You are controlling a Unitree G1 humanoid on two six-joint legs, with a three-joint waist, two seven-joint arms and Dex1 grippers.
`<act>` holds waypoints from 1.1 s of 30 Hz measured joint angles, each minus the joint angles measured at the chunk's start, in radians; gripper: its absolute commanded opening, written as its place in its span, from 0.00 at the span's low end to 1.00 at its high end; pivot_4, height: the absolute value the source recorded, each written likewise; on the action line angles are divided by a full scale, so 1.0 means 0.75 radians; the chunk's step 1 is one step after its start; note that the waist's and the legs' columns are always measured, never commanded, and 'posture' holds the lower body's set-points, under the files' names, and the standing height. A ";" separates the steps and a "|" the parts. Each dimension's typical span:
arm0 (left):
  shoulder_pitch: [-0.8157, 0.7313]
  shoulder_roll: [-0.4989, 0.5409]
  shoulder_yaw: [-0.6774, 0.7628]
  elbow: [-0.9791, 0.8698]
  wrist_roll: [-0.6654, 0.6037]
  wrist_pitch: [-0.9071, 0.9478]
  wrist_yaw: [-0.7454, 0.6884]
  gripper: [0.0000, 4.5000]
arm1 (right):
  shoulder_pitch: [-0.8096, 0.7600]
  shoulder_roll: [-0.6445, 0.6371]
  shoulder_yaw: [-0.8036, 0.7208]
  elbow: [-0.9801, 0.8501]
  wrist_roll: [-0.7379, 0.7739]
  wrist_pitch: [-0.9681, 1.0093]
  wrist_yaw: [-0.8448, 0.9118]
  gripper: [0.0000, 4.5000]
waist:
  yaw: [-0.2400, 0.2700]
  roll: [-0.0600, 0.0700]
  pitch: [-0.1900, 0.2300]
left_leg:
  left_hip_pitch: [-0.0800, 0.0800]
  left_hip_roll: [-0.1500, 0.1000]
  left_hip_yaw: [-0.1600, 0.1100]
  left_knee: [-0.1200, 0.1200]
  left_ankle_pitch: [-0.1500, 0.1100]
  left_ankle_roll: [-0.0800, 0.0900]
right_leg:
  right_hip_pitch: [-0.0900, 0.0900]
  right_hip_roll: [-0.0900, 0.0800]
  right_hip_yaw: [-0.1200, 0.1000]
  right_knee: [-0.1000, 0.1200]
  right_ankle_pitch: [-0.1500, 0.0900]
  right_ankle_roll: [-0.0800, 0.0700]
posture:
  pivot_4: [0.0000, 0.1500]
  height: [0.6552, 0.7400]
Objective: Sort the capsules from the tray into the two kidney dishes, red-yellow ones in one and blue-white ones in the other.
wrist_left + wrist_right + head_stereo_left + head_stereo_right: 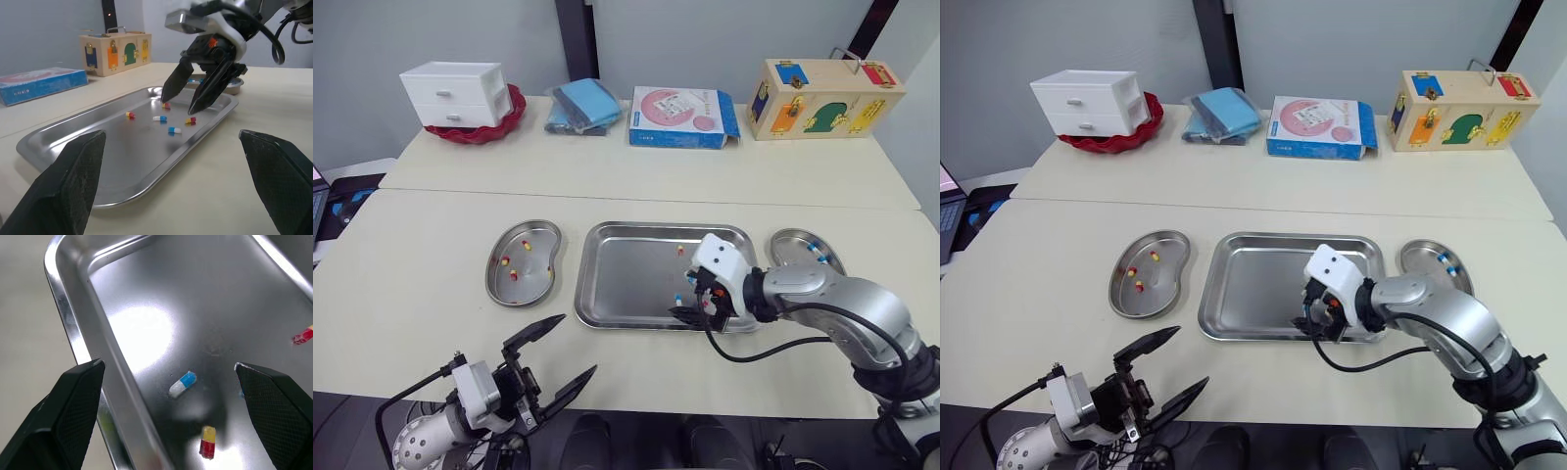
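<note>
Tray (617,284) mid-worktop (431,235), flanked by two kidney dishes: left dish (490,279) holding red-yellow capsules (512,275), right dish (788,247) holding blue-white capsules (817,252). Right claw (178,106) spread open, empty, poised low over the tray's near-right corner, above a blue-white capsule (182,384) and a red-yellow capsule (208,441). Left claw (578,343) splayed wide, gripping nothing, at the worktop's near edge.

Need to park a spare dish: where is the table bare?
Bare: the table strip between tray and blue box behind it, and the stretch left of the left kidney dish. Crowded: the tray's near right corner, under the right gripper, and the narrow gap to the right kidney dish.
</note>
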 measured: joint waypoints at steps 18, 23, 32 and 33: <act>0.046 0.028 -0.072 -0.028 -0.012 -0.047 0.036 1.00 | -0.078 0.061 0.169 0.146 -0.160 0.012 -0.024 0.57 | -0.005 0.000 0.000 | 0.000 0.000 0.001 0.000 0.000 0.000 | -0.003 0.000 0.001 0.004 0.000 -0.001 | 1.00 1.00; 0.058 0.028 -0.074 -0.028 -0.013 -0.055 0.035 1.00 | -0.087 0.061 0.213 0.158 -0.195 0.008 -0.021 0.57 | -0.005 0.000 0.000 | 0.000 0.000 0.001 0.000 0.000 0.000 | -0.003 0.000 0.001 0.004 0.000 -0.001 | 1.00 1.00; 0.055 0.030 -0.074 0.016 -0.026 -0.087 0.023 1.00 | -0.096 0.060 0.236 0.170 -0.256 -0.018 0.005 0.11 | -0.006 0.000 0.000 | 0.000 0.000 0.001 0.000 0.000 0.000 | -0.003 0.000 0.001 0.004 -0.001 -0.001 | 1.00 1.00; 0.055 0.031 -0.074 0.022 -0.031 -0.090 0.018 1.00 | -0.096 0.060 0.236 0.170 -0.259 -0.019 0.007 0.05 | -0.006 0.000 0.000 | 0.000 0.000 0.001 0.000 0.000 0.000 | -0.003 0.000 0.001 0.004 -0.001 -0.001 | 1.00 1.00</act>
